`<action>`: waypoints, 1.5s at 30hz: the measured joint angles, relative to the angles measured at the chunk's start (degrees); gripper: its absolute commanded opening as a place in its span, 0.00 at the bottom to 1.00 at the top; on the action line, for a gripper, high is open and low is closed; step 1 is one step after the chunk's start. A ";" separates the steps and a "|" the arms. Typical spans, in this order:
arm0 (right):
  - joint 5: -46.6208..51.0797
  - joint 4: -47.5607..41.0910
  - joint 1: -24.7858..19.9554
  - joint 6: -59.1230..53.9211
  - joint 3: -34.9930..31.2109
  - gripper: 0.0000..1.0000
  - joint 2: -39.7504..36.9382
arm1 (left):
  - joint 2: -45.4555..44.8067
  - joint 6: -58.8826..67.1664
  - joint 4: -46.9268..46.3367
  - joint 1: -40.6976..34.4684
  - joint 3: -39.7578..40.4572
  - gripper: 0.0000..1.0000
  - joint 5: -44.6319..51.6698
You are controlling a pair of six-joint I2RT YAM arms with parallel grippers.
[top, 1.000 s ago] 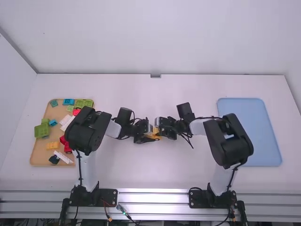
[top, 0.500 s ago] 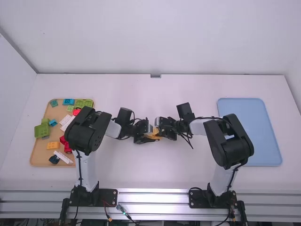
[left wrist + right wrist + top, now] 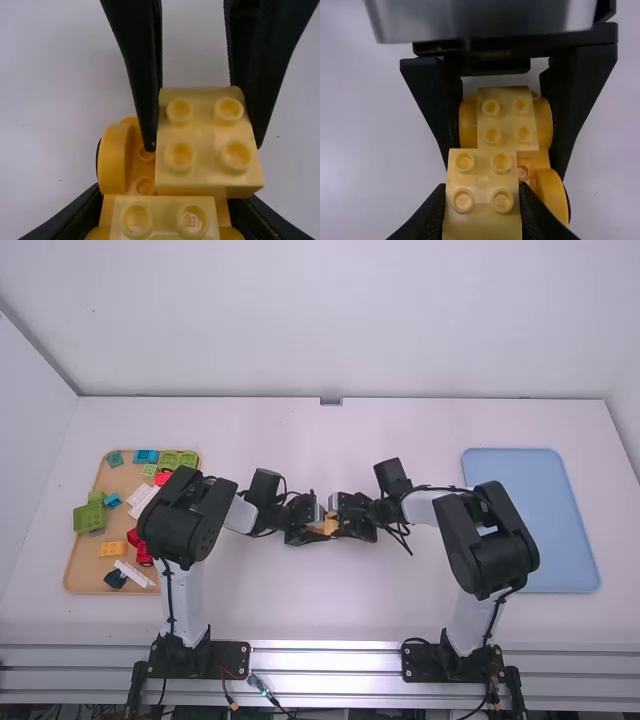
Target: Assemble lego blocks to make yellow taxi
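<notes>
Your left pincer (image 3: 319, 531) clamps the yellow taxi body (image 3: 116, 159) over the middle of the desk (image 3: 330, 605). Your right pincer (image 3: 340, 524) grips a yellow block (image 3: 482, 220) beside the body's studded top.

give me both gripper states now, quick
Left gripper: closed, holding the yellow lego assembly by its sides.
Right gripper: closed, its jaws clamped on the four-stud yellow block.
</notes>
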 measured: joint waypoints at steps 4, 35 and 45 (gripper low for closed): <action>0.22 1.16 0.00 0.15 0.04 0.00 -0.02 | 0.00 0.02 -0.04 0.00 0.02 0.40 0.02; 0.92 2.29 0.00 0.17 0.09 0.19 0.00 | 0.00 -0.02 -0.09 0.00 0.02 0.40 0.04; 1.29 2.32 -0.09 0.13 0.09 0.34 0.00 | 0.00 0.00 -0.11 0.00 0.02 0.40 0.04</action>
